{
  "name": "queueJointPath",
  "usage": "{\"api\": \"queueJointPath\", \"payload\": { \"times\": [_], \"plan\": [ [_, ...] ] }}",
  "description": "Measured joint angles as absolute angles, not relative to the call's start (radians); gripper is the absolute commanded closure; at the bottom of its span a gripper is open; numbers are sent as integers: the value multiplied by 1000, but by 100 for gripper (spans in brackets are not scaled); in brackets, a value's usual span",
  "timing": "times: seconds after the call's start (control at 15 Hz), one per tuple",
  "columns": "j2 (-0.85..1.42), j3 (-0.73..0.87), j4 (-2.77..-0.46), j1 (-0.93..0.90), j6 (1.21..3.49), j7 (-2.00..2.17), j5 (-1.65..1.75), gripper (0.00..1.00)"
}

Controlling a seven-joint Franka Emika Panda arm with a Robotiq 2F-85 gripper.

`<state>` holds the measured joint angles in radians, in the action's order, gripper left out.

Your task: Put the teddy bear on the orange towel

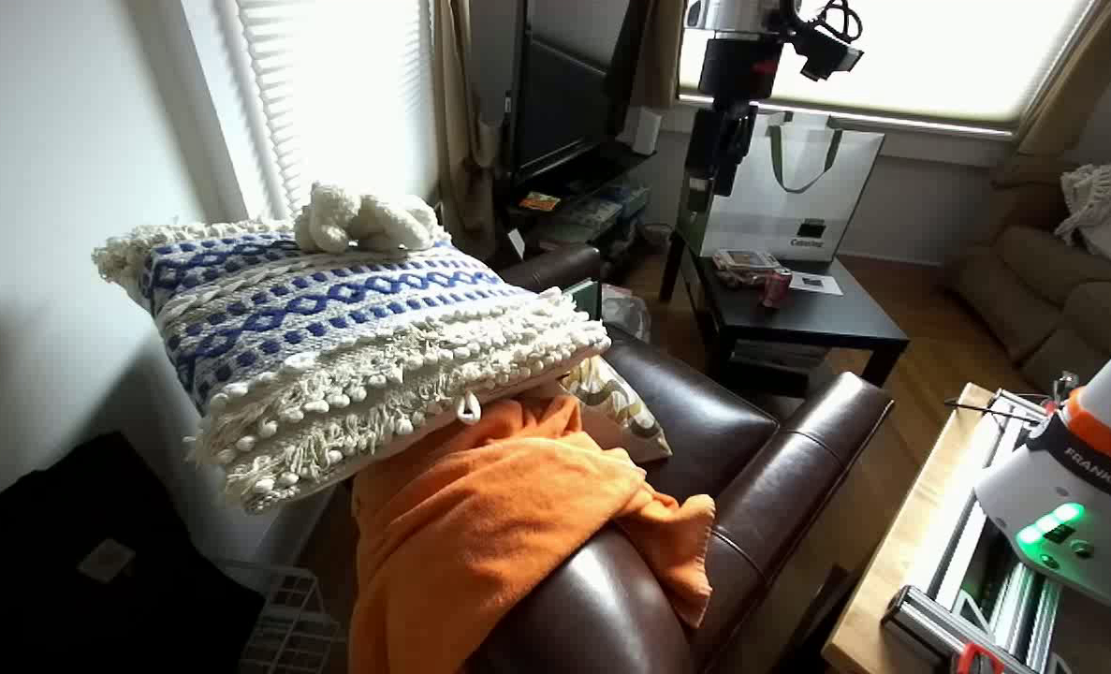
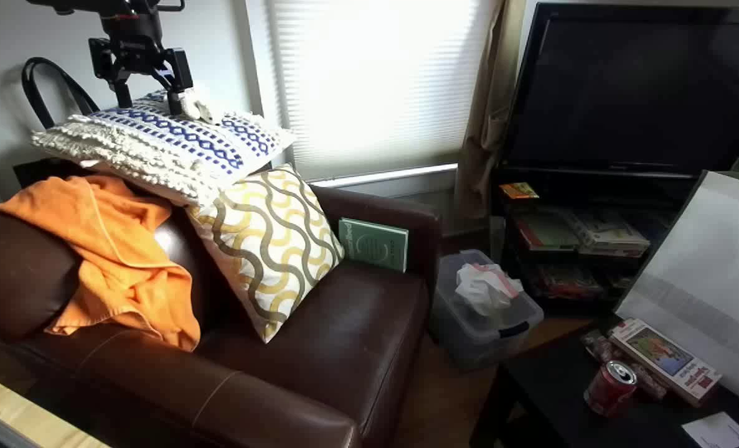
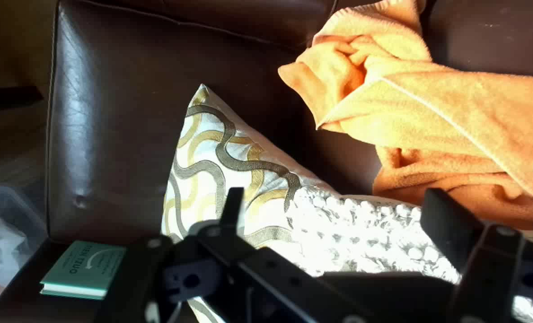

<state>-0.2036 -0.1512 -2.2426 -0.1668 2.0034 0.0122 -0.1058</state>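
The teddy bear (image 1: 363, 220) is small, cream and fluffy. It lies near the window-side edge of the fringed blue-and-white pillow (image 1: 330, 300). In an exterior view the bear (image 2: 196, 107) is partly hidden behind a finger. It is out of the wrist view. The orange towel (image 1: 508, 505) drapes over the sofa back and arm, beside the pillow; it also shows in the wrist view (image 3: 450, 98) and in an exterior view (image 2: 126, 249). My gripper (image 1: 710, 187) is raised in the air, apart from bear and pillow. Its fingers (image 2: 149, 102) are wide apart, with nothing held between them (image 3: 336, 197).
A brown leather sofa (image 2: 319, 336) holds a wavy-patterned cushion (image 2: 276, 242) and a green book (image 2: 374, 244). A black table (image 1: 817, 318) bears a white bag (image 1: 789, 197), a red can (image 2: 611, 389) and books. A plastic bin (image 2: 487, 342) stands beside the sofa.
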Motion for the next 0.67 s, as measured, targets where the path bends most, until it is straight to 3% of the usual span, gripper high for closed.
{"api": "queueJointPath", "payload": {
  "times": [0.67],
  "plan": [
    [-195,-151,-2201,-163,2036,13,-97,0]
  ]
}}
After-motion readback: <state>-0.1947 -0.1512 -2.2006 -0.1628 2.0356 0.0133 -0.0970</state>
